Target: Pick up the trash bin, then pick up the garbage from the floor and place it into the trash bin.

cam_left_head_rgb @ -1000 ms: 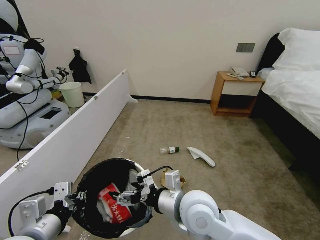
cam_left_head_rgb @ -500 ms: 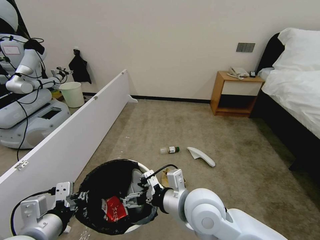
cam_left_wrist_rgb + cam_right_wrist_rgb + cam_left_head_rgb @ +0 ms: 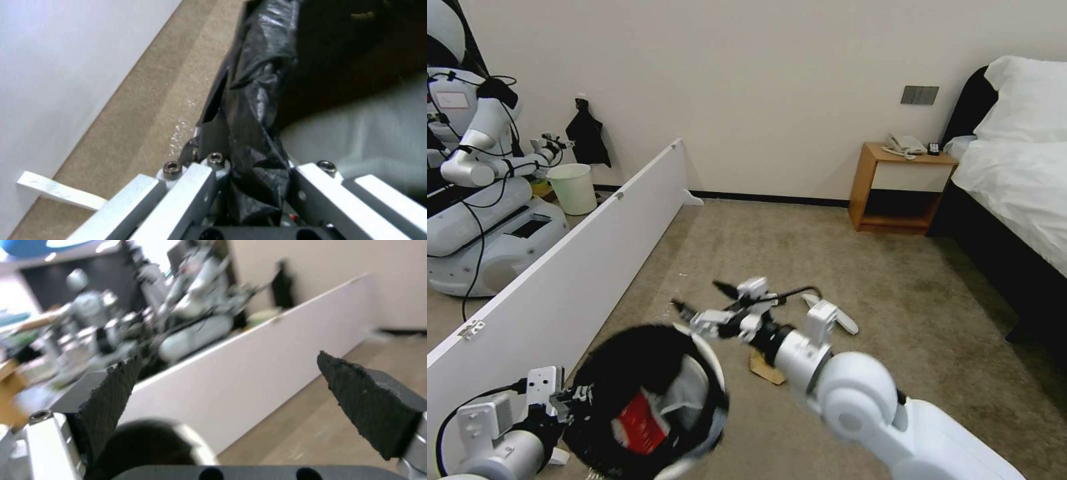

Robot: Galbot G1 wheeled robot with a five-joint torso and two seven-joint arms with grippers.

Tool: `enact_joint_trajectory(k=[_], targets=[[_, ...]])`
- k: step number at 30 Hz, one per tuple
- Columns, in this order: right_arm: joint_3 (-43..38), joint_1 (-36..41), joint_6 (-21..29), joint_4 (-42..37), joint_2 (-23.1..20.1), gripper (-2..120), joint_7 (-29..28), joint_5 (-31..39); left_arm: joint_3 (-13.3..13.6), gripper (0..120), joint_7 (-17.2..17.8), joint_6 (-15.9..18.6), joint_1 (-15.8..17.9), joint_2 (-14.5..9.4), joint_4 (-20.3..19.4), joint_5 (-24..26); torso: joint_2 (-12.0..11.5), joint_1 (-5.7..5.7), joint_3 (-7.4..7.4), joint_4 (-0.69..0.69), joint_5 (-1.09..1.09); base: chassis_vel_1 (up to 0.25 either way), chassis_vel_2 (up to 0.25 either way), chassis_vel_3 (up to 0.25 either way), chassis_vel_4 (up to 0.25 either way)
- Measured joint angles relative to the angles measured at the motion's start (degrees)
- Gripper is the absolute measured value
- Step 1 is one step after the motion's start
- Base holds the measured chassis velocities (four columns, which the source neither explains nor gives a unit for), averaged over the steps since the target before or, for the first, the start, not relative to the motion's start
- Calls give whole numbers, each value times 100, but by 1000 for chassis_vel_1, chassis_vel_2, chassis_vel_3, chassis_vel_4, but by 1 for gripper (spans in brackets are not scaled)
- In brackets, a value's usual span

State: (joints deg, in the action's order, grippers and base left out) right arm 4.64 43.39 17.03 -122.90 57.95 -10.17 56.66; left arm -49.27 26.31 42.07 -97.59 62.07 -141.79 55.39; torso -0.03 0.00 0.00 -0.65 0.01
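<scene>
The trash bin (image 3: 707, 360), white with a black liner, hangs tilted at the lower left of the head view. My left gripper (image 3: 570, 400) is shut on its rim, and the left wrist view shows the liner (image 3: 253, 133) pinched in my left gripper (image 3: 256, 190). A red wrapper (image 3: 639, 415) lies inside the bin beside something white. My right gripper (image 3: 697, 298) is open and empty, raised over the floor (image 3: 894, 320) just beyond the bin; the right wrist view also shows my right gripper (image 3: 227, 373) spread wide. A brown paper bag (image 3: 762, 369) and a white slipper (image 3: 846, 323) lie on the carpet.
A long white board (image 3: 574, 267) runs along my left. Behind it stand another robot (image 3: 474, 200) and a pale unlined bin (image 3: 572, 188). A wooden nightstand (image 3: 900, 190) and a bed (image 3: 1020, 193) are at the far right.
My right gripper let the red wrapper drop into the bin, then rose out and swung forward over the floor. The bin has stayed at about the same height.
</scene>
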Motion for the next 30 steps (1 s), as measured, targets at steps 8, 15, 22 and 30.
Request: enact_joint_trajectory(k=[8,15,22,30], targets=[[-1171,846,-52,31,-120,100,69,-309,-32,2,-50,4,-19,157,3,-86,0,0,0,-1,0,0,0,0,0],[-1602,1272,-5,33,-135,100,-34,-449,-10,2,-50,6,-109,179,-51,-100,0,0,0,2,-1,0,0,0,0],[-2208,2144,175,100,-105,100,-455,-1172,-16,2,-33,7,-377,194,-55,-147,0,0,0,0,-1,0,0,0,0],[-2698,3321,230,121,424,100,-619,-2283,26,2,33,7,-689,160,43,-216,0,0,0,1,-2,0,0,0,0]])
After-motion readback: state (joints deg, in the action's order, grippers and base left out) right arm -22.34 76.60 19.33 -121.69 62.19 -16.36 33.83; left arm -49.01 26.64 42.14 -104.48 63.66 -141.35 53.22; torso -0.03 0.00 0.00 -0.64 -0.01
